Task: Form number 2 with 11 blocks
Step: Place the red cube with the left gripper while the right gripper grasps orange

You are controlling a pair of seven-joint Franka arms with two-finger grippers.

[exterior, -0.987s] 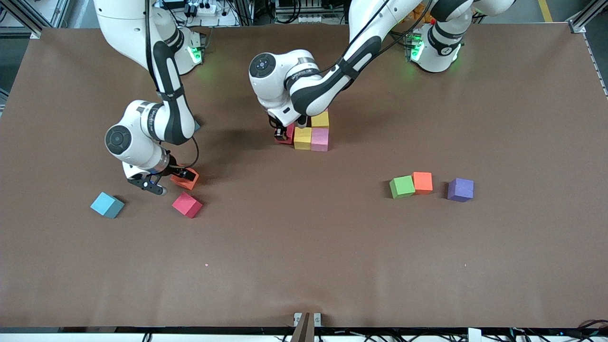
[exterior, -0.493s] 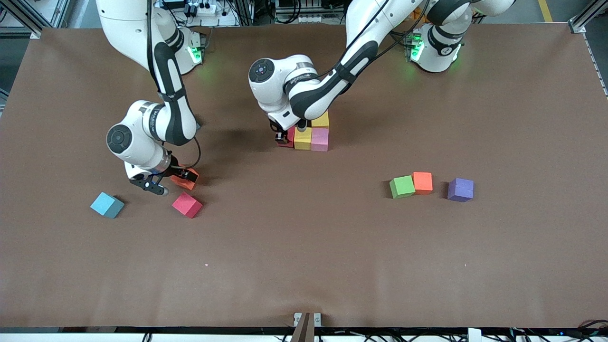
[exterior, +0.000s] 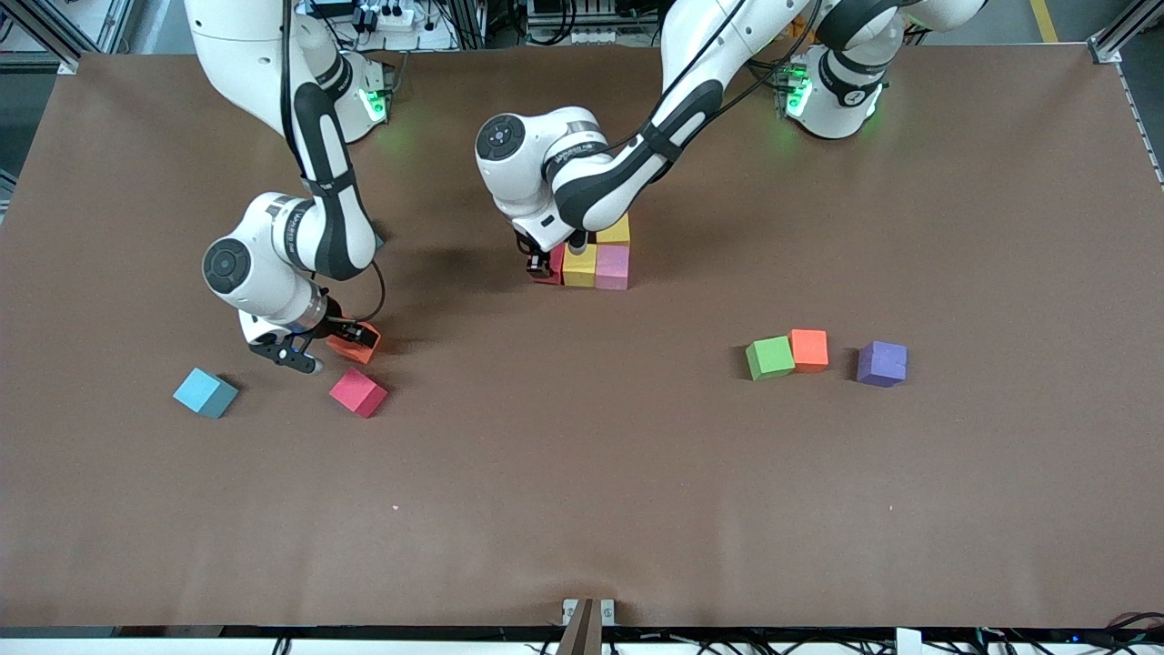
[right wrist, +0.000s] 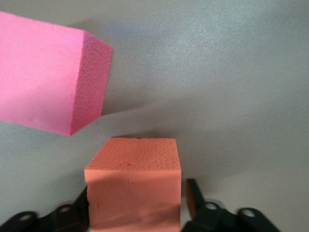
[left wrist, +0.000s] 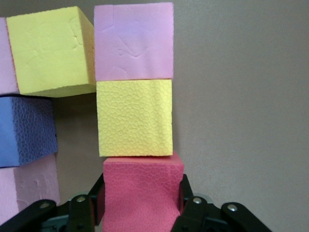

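Since a second ago you can see the left gripper (exterior: 543, 267) has carried its red block (exterior: 553, 264) a little lower, up against the yellow block (exterior: 579, 265) in the started number 2 (exterior: 596, 257), while the right gripper (exterior: 326, 344) has barely shifted at the orange block (exterior: 356, 343). From the front, a red block (exterior: 358, 392) lies just nearer the camera than that orange one, a teal cube (exterior: 205, 393) sits toward the right arm's end of the surface (exterior: 582, 491), and a green block (exterior: 770, 357), an orange block (exterior: 808, 349) and a purple block (exterior: 881, 363) lie toward the left arm's end. Your left wrist view shows the fingers (left wrist: 187, 199) clamped on the red block (left wrist: 141, 193), which touches the yellow block (left wrist: 135, 118), with a pink block (left wrist: 133, 40) next in line. Your right wrist view shows the fingers (right wrist: 194, 198) either side of the orange block (right wrist: 133, 187); you cannot tell whether they grip it.
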